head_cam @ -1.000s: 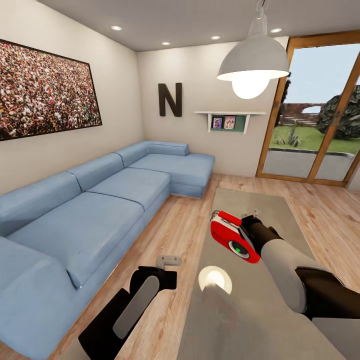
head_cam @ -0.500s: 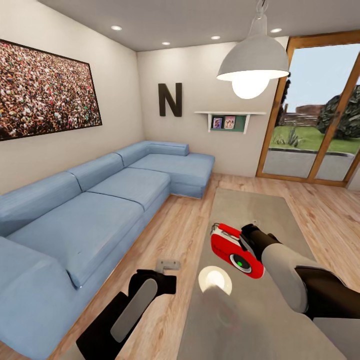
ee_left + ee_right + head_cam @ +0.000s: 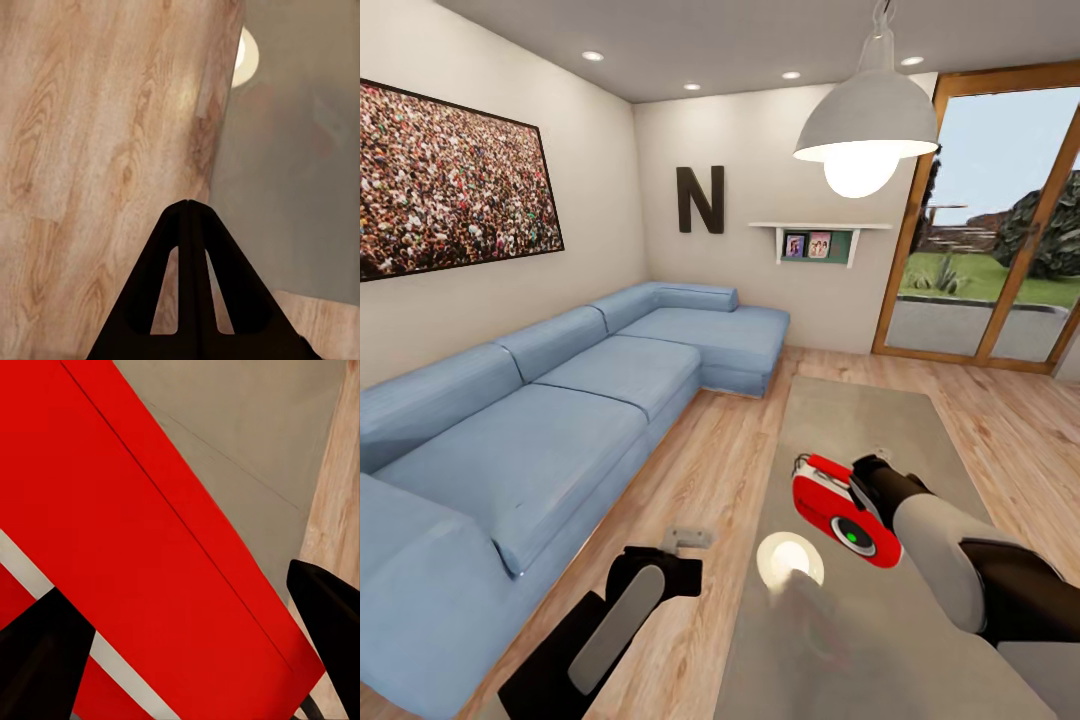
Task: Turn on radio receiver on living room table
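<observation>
My right claw (image 3: pixel 857 487) pinches the radio (image 3: pixel 842 510): in the right wrist view a finger (image 3: pixel 34 660) sits on either side of its red body (image 3: pixel 135 547). Radio is tilted, dial with a green dot facing the head camera, over the table (image 3: pixel 880 420); can't tell if it touches the top. Lamp reflection (image 3: pixel 790 560) on the table just beside it. My left claw (image 3: pixel 189 214) has its fingers pressed together, tips meeting, over the wood floor (image 3: pixel 90 135) beside the table edge (image 3: pixel 300 150). Sofa (image 3: pixel 560 400) on the left.
</observation>
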You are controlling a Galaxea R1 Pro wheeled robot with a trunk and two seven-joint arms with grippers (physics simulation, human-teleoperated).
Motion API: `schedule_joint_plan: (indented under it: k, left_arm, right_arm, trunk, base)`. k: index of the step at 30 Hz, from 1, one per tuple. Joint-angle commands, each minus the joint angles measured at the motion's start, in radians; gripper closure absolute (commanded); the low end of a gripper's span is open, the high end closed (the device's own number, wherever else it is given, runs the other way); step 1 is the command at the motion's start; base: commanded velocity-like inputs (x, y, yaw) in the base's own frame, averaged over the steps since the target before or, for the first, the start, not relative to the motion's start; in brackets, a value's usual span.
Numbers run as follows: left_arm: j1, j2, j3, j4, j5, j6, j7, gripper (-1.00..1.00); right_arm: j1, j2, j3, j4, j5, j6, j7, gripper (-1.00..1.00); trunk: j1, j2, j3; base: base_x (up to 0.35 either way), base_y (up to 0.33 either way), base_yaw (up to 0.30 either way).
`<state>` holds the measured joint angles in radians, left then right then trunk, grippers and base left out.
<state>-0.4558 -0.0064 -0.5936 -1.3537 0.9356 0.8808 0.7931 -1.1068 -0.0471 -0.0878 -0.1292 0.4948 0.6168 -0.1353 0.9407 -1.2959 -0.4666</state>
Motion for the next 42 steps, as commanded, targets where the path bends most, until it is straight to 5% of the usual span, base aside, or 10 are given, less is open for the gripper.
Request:
schedule_joint_plan:
  k: [1, 7, 12, 14, 18, 24, 29, 31, 35, 42]
  left_arm:
    - [0.003, 0.001, 0.0, -0.001, 0.0, 0.0, 0.0, 1.0]
    - [0.02, 0.018, 0.001, -0.013, -0.001, 0.0, 0.0, 1.0]
    - [0.065, 0.094, 0.002, -0.136, -0.001, 0.0, 0.012, 1.0]
    - [0.091, 0.136, 0.003, -0.167, -0.001, -0.003, 0.07, 1.0]
    - [0.154, 0.179, 0.03, -0.196, 0.002, -0.054, 0.191, 1.0]
    - [0.191, 0.196, 0.068, -0.2, 0.003, -0.09, 0.211, 1.0]
    - [0.266, 0.2, 0.034, -0.2, 0.003, -0.144, 0.212, 1.0]
    - [0.288, 0.221, 0.016, -0.2, 0.003, -0.171, 0.213, 1.0]
    - [0.3, 0.255, 0.008, -0.2, 0.003, -0.185, 0.212, 1.0]
    - [0.304, 0.261, 0.011, -0.2, 0.002, -0.185, 0.212, 1.0]
  right_arm:
    - [0.001, -0.001, 0.002, -0.001, 0.005, 0.0, 0.0, 1.0]
    - [0.024, -0.014, 0.002, -0.002, 0.009, -0.003, 0.0, 1.0]
    - [0.028, -0.021, 0.002, -0.003, 0.011, -0.003, 0.0, 1.0]
    - [0.028, -0.021, 0.002, -0.004, 0.011, -0.003, 0.0, 1.0]
    - [0.028, -0.02, 0.003, -0.004, 0.009, -0.003, 0.0, 1.0]
    - [0.028, -0.019, 0.002, -0.004, 0.009, -0.003, 0.0, 1.0]
    - [0.028, -0.019, 0.002, -0.004, 0.01, -0.004, 0.0, 1.0]
    - [0.028, -0.019, 0.002, -0.004, 0.01, -0.004, 0.0, 1.0]
    - [0.028, -0.019, 0.003, -0.004, 0.01, -0.004, 0.0, 1.0]
    - [0.028, -0.019, 0.002, -0.004, 0.007, -0.005, 0.0, 1.0]
  trunk:
    - [0.0, 0.0, 0.0]
    - [0.0, 0.0, 0.0]
    - [0.0, 0.0, 0.0]
    - [0.0, 0.0, 0.0]
    - [0.0, 0.0, 0.0]
    - [0.0, 0.0, 0.0]
    - [0.0, 0.0, 0.0]
    - [0.0, 0.0, 0.0]
    - [0.0, 0.0, 0.0]
    - [0.0, 0.0, 0.0]
  base:
    - [0.0, 0.0, 0.0]
    - [0.0, 0.0, 0.0]
    - [0.0, 0.0, 0.0]
    - [0.0, 0.0, 0.0]
    - [0.0, 0.0, 0.0]
    - [0.0, 0.0, 0.0]
    - [0.0, 0.0, 0.0]
    - [0.0, 0.0, 0.0]
    - [0.0, 0.0, 0.0]
    - [0.0, 0.0, 0.0]
